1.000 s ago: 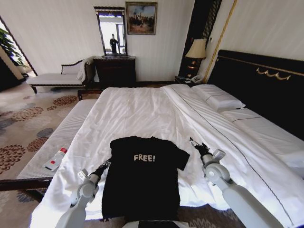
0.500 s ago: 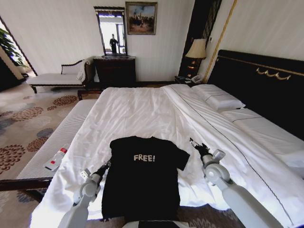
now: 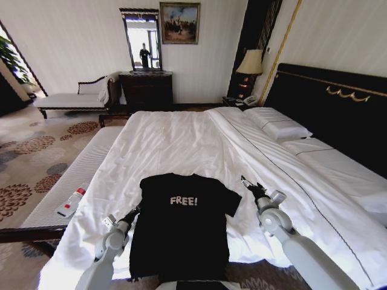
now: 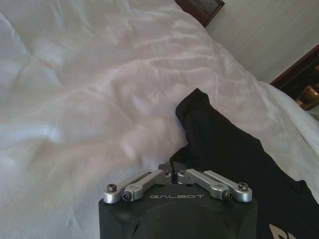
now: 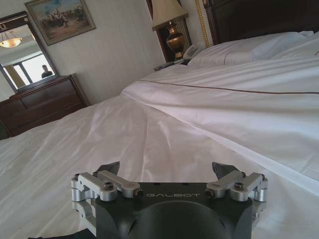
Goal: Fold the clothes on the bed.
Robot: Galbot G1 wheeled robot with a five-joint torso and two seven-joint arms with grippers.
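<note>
The clothes, one black T-shirt (image 3: 181, 226) with white "FREE!" on the chest, lie flat, chest up, at the near edge of the bed (image 3: 181, 142). My left gripper (image 3: 134, 211) sits at the shirt's left side edge below the sleeve. In the left wrist view its fingers (image 4: 169, 168) are drawn together where the black cloth (image 4: 224, 149) meets the sheet. My right gripper (image 3: 247, 182) rests on the white sheet just right of the right sleeve. It (image 5: 167, 169) stands open, with nothing but sheet between the fingers.
A white ribbed bench (image 3: 78, 175) runs along the bed's left side with a small red-and-white bottle (image 3: 72, 201) on it. Pillows (image 3: 281, 128) and the dark headboard (image 3: 338, 103) are at the right. A chaise (image 3: 66, 99), dresser (image 3: 146, 90) and lamp (image 3: 251, 62) stand by the far wall.
My left arm has shifted slightly to the right along the shirt's edge. The shirt and my right arm look unchanged.
</note>
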